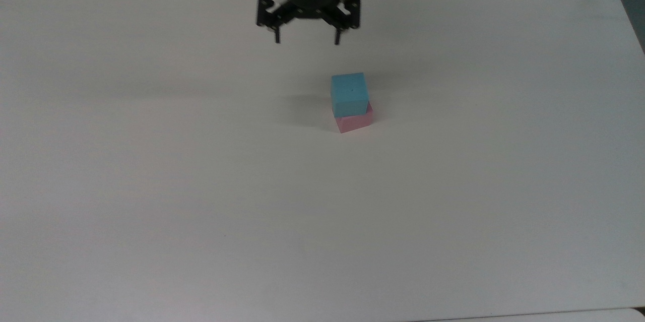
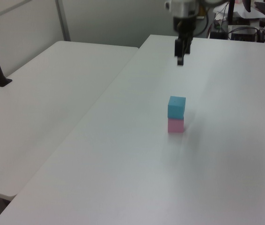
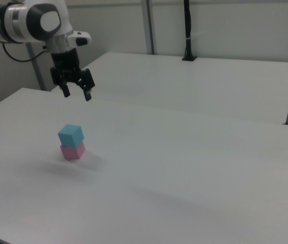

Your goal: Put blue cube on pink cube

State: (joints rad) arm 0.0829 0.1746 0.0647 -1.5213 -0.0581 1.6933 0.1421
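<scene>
Top view: blue cube (image 1: pixel 348 93) sits on the pink cube (image 1: pixel 355 121) near the middle of a white surface (image 1: pixel 201 201), slightly offset so a pink edge shows, while the claw (image 1: pixel 306 40) hangs empty above and toward the top view's upper left, fingers spread apart. Left view: the two cubes stand stacked, with the claw (image 2: pixel 181 60) raised well apart beyond them. Right view: the stack lies below the open, empty claw (image 3: pixel 76 94).
</scene>
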